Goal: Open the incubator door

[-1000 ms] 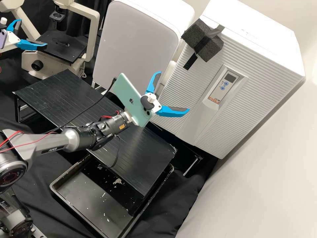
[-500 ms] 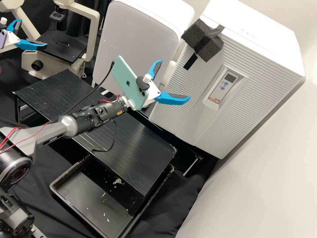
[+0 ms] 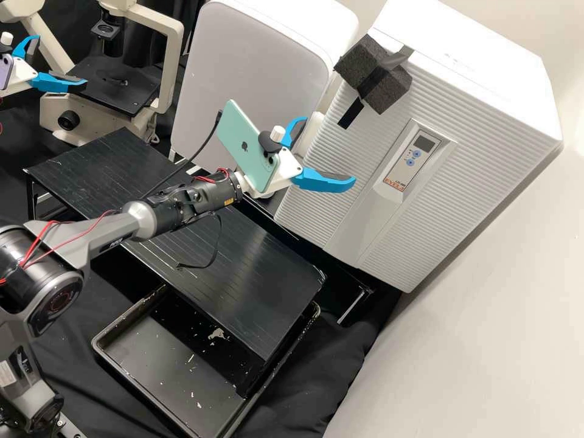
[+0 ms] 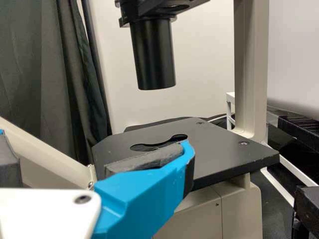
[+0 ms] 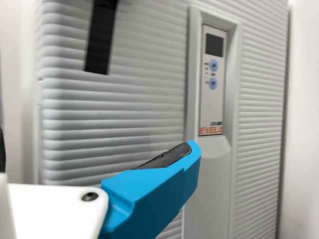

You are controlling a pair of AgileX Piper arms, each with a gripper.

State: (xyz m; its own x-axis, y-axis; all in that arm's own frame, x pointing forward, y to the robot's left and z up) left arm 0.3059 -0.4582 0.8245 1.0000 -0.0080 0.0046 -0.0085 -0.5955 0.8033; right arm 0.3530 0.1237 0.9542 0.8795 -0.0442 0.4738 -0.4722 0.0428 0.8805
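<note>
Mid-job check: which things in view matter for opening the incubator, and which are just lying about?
Part of the job:
- incubator door, closed
- dark foam block on it, probably the pull
- right gripper, open before the door

Apparently just lying about:
- microscope
- black tray
- low black stand
- pale cabinet beside the incubator

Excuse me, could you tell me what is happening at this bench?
The right hand is open and empty in front of the incubator; its job is opening the door, which is shut. A dark foam block is fixed near the door's upper corner. The left hand, also open and empty, is by the microscope.
</note>
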